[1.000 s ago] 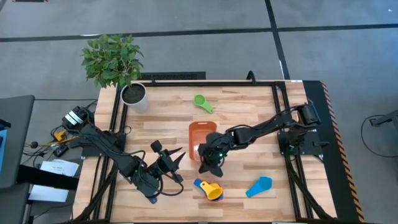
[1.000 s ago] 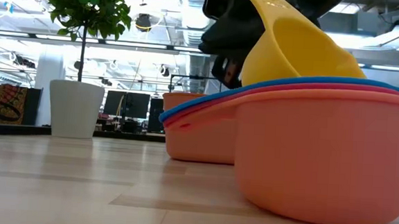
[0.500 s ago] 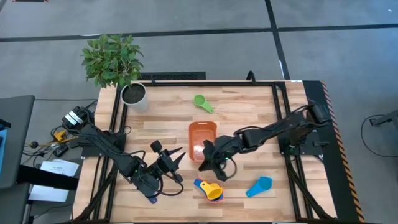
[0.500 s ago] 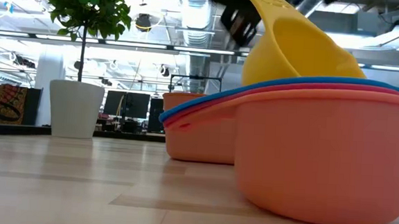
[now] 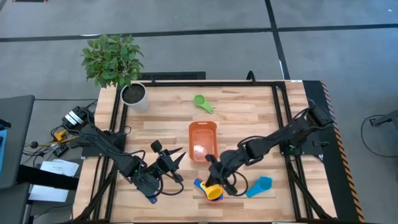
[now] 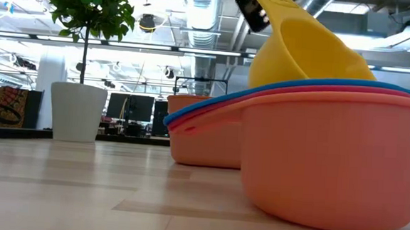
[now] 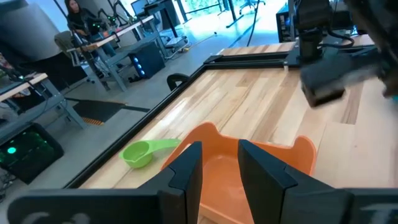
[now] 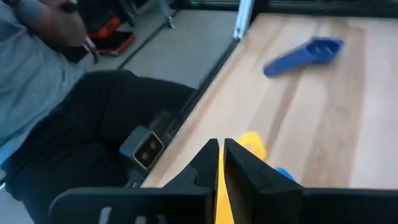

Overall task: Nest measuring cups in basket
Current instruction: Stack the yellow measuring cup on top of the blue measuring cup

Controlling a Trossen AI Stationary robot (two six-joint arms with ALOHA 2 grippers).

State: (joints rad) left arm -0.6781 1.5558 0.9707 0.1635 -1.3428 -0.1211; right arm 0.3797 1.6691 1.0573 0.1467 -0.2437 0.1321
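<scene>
**Q:** Two grippers; how did each stand?

**A:** Right gripper (image 8: 219, 148) was nearly shut and empty above the yellow cup (image 6: 301, 57), near the table's front edge; that cup sat tilted in the top of a stack whose lowest piece was the orange cup (image 6: 330, 172), with blue and red rims showing between; left gripper (image 5: 176, 157) hung to the left of the basket (image 5: 192, 142), fingers apart, holding nothing.

**Q:** And the surface around them?

**A:** Pale wooden table (image 5: 249, 112), framed in black rails; the basket lay just behind the stack; the light blue cup (image 5: 259, 186) lay near the stack's right; the green cup (image 5: 202, 101) lay well apart, towards the back; a darker blue cup (image 8: 305, 55) lay alone on the boards; a white plant pot (image 5: 134, 94) stood at the back left corner.

**Q:** The room?

**A:** Grey floor all round; desks, monitors and ceiling pipes beyond; a seated person (image 8: 37, 81) beside the table.
</scene>
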